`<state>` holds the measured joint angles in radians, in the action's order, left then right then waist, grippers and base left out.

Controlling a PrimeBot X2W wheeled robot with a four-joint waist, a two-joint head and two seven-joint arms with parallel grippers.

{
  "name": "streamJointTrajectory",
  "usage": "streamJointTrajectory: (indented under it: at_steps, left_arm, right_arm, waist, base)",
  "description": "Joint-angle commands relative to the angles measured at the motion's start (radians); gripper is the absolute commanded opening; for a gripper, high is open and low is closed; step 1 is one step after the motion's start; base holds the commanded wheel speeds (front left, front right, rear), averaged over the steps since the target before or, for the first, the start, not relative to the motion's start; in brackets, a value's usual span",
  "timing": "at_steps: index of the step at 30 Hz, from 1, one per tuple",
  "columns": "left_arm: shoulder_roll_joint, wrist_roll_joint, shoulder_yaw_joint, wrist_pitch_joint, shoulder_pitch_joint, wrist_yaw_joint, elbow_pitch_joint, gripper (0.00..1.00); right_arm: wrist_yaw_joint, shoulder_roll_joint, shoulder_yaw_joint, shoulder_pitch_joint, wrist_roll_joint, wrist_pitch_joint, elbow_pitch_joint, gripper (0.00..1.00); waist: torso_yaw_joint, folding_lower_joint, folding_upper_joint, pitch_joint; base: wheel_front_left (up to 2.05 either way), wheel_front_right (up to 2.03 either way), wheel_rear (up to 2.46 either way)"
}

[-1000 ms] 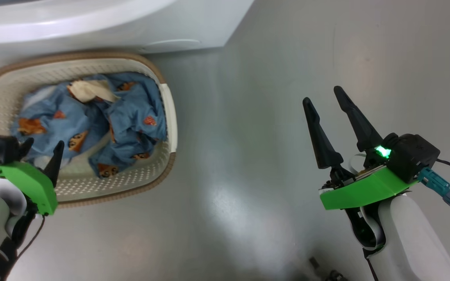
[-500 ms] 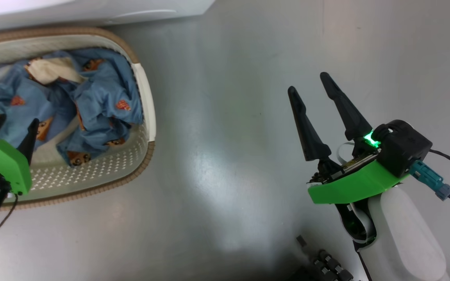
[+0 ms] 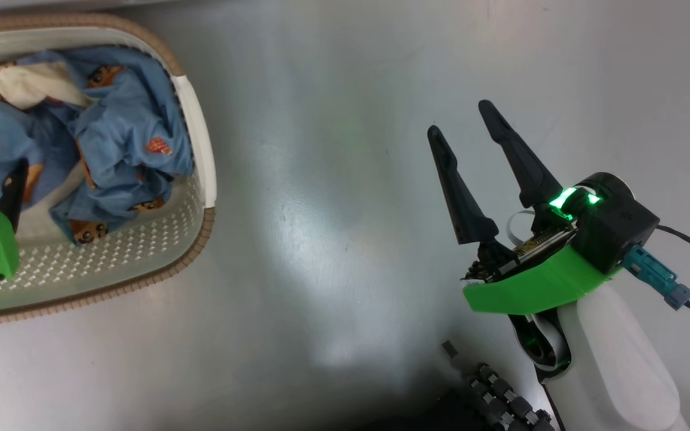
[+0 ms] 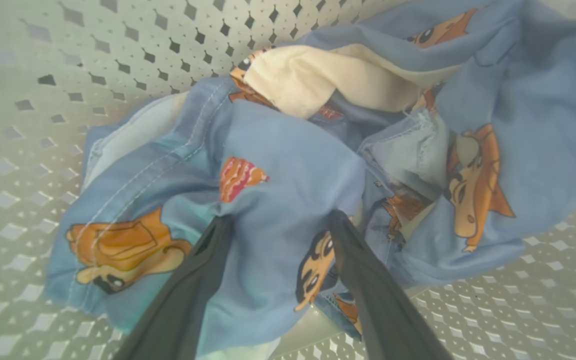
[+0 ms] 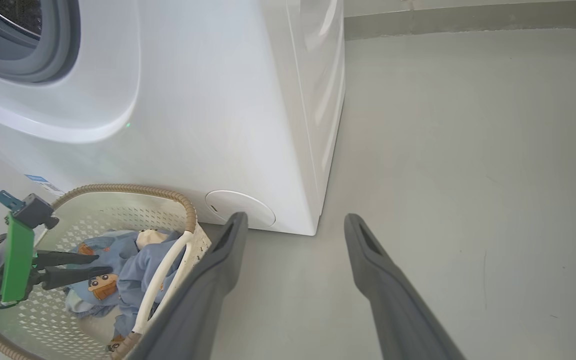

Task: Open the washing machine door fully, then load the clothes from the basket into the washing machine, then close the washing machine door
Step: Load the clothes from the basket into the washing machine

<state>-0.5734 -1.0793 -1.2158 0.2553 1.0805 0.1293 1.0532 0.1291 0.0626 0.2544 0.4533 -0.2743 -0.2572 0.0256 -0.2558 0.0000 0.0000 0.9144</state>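
The cream basket [image 3: 198, 143] with its brown rim stands on the grey floor at the left, against the front of the white washing machine [image 5: 208, 100]. The blue printed clothes [image 3: 123, 131] lie bunched inside it, with a white cloth part on top. My left gripper [image 4: 279, 220] is open and low in the basket, its fingers astride a fold of the blue fabric [image 4: 278, 165]. The same gripper [image 5: 103, 264] shows in the right wrist view above the clothes. My right gripper [image 3: 462, 129] hangs open and empty over bare floor, right of the basket. The machine's grey gasket [image 5: 28, 65] shows; the washing machine door is out of view.
A round white cover [image 5: 240, 207] sits low on the machine's front, beside the basket. A black ribbed part [image 3: 501, 395] of the robot lies at the bottom of the head view. The grey floor [image 5: 468, 175] runs to a wall skirting behind.
The head camera has shifted, so the basket slid to the upper left and the machine left that view. Both grippers stay open; the left one remains over the clothes.
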Motion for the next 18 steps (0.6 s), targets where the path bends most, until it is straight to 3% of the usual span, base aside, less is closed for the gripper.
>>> streamJointTrajectory:
  at_steps: [1, 5, 6, 7, 8, 18]
  left_arm:
    - [-0.047, -0.008, 0.012, 0.004, 0.006, 0.001, 0.011, 1.0]
    - [-0.042, -0.022, -0.01, 0.003, 0.023, 0.001, 0.022, 1.0]
    - [-0.041, -0.024, -0.016, 0.001, 0.025, 0.001, 0.025, 0.59]
    - [-0.039, -0.027, -0.02, 0.0, 0.026, 0.001, 0.027, 0.25]
    - [-0.038, -0.031, -0.024, 0.0, 0.027, 0.001, 0.03, 0.0]
    - [-0.001, -0.132, 0.009, 0.005, 0.004, 0.001, 0.029, 0.0]
  right_arm:
    - [0.002, -0.01, 0.026, -0.028, 0.009, -0.005, -0.025, 1.0]
    - [0.002, -0.011, 0.032, -0.028, 0.013, -0.005, -0.031, 1.0]
    - [0.002, -0.011, 0.034, -0.028, 0.014, -0.005, -0.031, 1.0]
    - [0.002, -0.011, 0.036, -0.027, 0.015, -0.005, -0.031, 1.0]
    - [0.002, -0.012, 0.037, -0.026, 0.015, -0.005, -0.031, 1.0]
    - [0.002, -0.012, 0.002, -0.024, 0.01, -0.005, -0.021, 1.0]
  waist:
    - [-0.005, 0.0, 0.0, 0.008]
    - [-0.007, 0.0, 0.0, 0.017]
    - [-0.007, 0.0, 0.0, 0.017]
    - [-0.008, 0.0, 0.0, 0.016]
    - [-0.007, 0.0, 0.0, 0.015]
    - [0.034, 0.0, 0.0, -0.056]
  base:
    - [0.0, 0.0, 0.0]
    - [0.0, 0.0, 0.0]
    - [0.0, 0.0, 0.0]
    - [0.0, 0.0, 0.0]
    - [0.0, 0.0, 0.0]
    - [0.0, 0.0, 0.0]
